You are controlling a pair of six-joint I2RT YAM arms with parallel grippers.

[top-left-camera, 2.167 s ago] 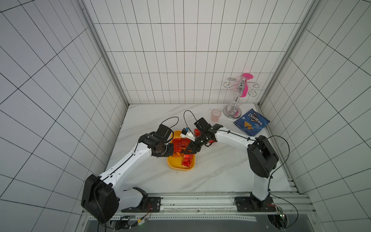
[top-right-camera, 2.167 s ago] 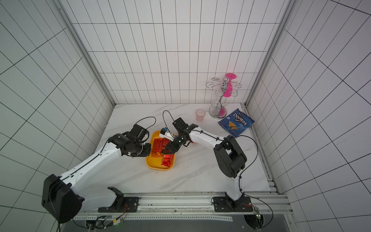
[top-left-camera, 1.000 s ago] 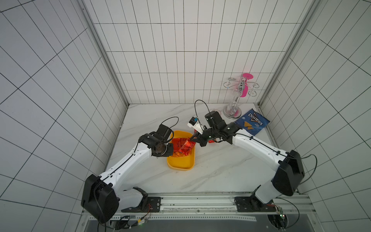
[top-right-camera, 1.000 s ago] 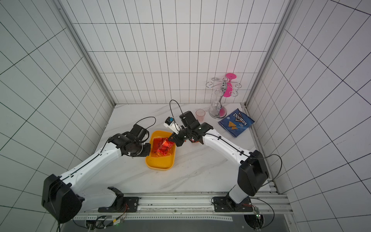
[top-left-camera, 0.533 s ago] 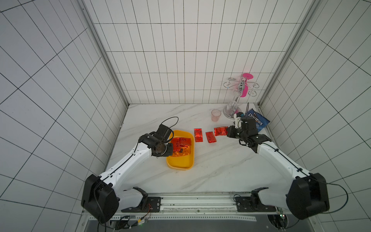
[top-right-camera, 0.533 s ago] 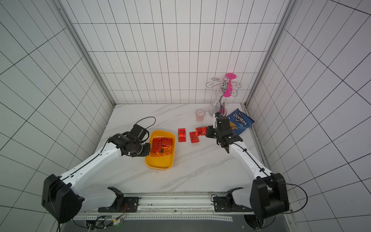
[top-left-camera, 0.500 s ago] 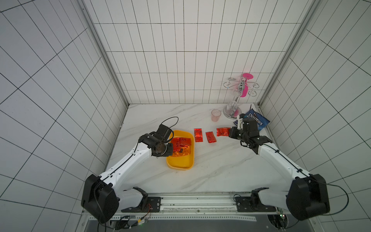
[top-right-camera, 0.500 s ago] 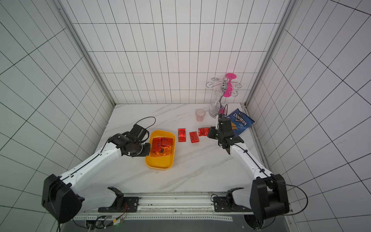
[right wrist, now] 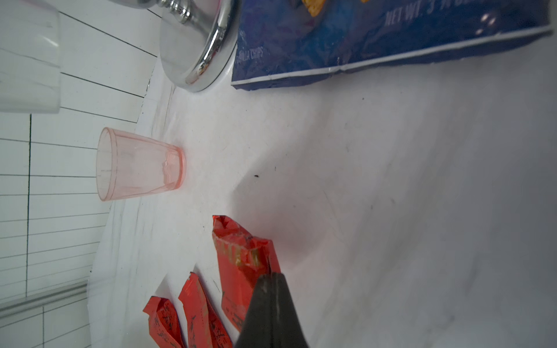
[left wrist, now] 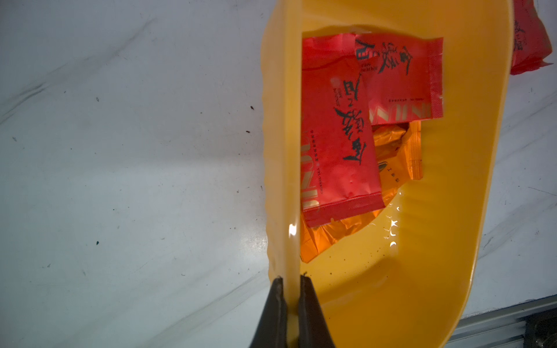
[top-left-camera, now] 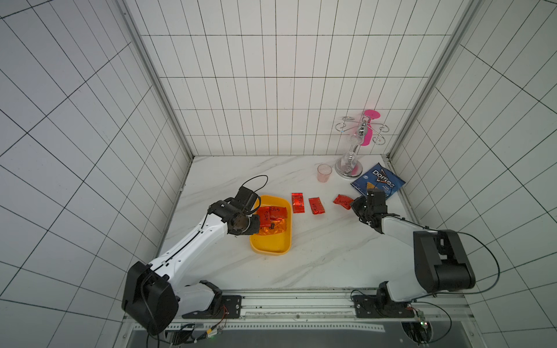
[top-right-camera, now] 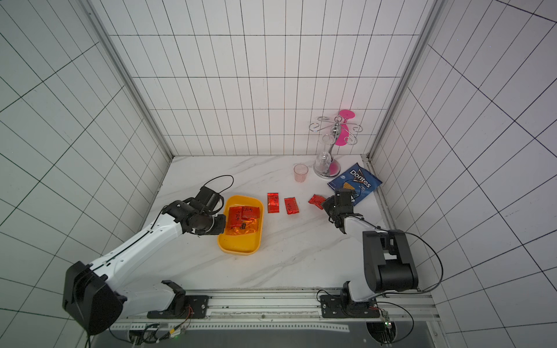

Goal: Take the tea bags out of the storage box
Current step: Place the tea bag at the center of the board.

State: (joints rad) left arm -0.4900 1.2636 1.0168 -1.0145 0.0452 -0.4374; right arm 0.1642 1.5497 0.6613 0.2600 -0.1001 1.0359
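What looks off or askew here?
The red foil sachet pinched in the right gripper is crumpled and skewed, unlike the two flat red sachets lying straight beside the yellow plastic tray. Nothing spilled.

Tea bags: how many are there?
6. In the yellow tray, two red tea bags over an orange one. Two more lie on the table beside it; the right gripper pinches another. Others may hide underneath.

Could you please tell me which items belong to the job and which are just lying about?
Job: shallow yellow plastic tray; five red foil sachets; orange foil sachet.
Lying about: translucent pink cup; blue Doritos chip bag; chrome glass rack.
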